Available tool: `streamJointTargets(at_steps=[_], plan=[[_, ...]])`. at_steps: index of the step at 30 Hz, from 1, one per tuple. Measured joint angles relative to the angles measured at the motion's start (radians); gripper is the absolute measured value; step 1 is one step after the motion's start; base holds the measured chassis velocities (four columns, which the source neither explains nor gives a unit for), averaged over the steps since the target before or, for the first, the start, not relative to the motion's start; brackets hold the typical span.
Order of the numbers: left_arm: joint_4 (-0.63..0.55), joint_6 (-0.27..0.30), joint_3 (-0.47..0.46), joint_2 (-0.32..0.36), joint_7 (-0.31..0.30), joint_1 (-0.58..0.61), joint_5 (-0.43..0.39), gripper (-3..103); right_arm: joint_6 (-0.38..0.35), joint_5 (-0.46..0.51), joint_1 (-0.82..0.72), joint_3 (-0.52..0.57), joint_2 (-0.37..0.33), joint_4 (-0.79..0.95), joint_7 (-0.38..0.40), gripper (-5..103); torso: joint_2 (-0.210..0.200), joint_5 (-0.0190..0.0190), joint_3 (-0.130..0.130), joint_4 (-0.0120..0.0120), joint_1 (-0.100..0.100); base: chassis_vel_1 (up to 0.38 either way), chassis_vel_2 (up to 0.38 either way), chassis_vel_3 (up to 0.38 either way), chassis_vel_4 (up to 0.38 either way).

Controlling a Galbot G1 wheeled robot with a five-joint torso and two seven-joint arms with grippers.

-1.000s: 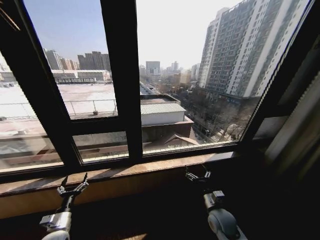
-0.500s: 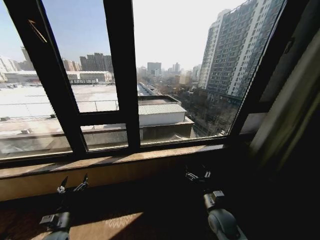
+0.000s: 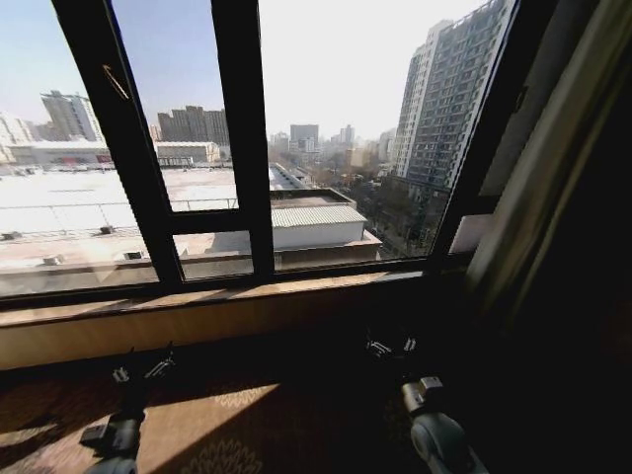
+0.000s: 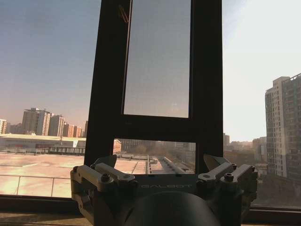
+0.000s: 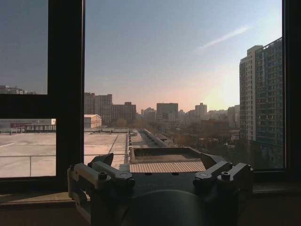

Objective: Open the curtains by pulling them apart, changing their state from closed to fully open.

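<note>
One pale curtain [image 3: 549,168] hangs gathered at the window's right side, slanting across the right of the head view. The glass between the dark frame bars [image 3: 242,148] is uncovered and looks out on the city. My left gripper [image 3: 143,363] is held low in front of the wall under the sill, open and empty. The right gripper [image 3: 391,346] is at about the same height, also open and empty, left of the gathered curtain and apart from it. Both wrist views face the window over open fingers, as seen for the left gripper [image 4: 160,162] and the right gripper [image 5: 157,160].
A wooden sill [image 3: 227,296] runs under the window, above a low wall. Patterned carpet [image 3: 217,434] with a patch of sunlight lies between me and the wall. The far right of the room is in deep shadow.
The whole head view has shifted: the sill sits higher and farther off, more carpet shows, and the right curtain is more in view. Both grippers keep their pose, open.
</note>
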Motion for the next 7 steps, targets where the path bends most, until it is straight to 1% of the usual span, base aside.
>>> streamJointTargets(at_steps=[3,7], plan=[[0.000,0.000,0.000,0.000,0.000,0.000,0.000,100,0.000,0.000,0.000,0.000,0.000,0.000,0.000,100,-0.001,0.0003,0.001,0.0003,0.002,0.000,0.000,0.000,0.000],[0.000,0.000,0.000,0.000,0.000,-0.001,0.000,100,0.000,0.000,0.000,0.000,0.000,0.000,0.000,100,-0.001,0.0001,0.001,0.0002,0.002,-0.016,0.034,0.018,-0.038]])
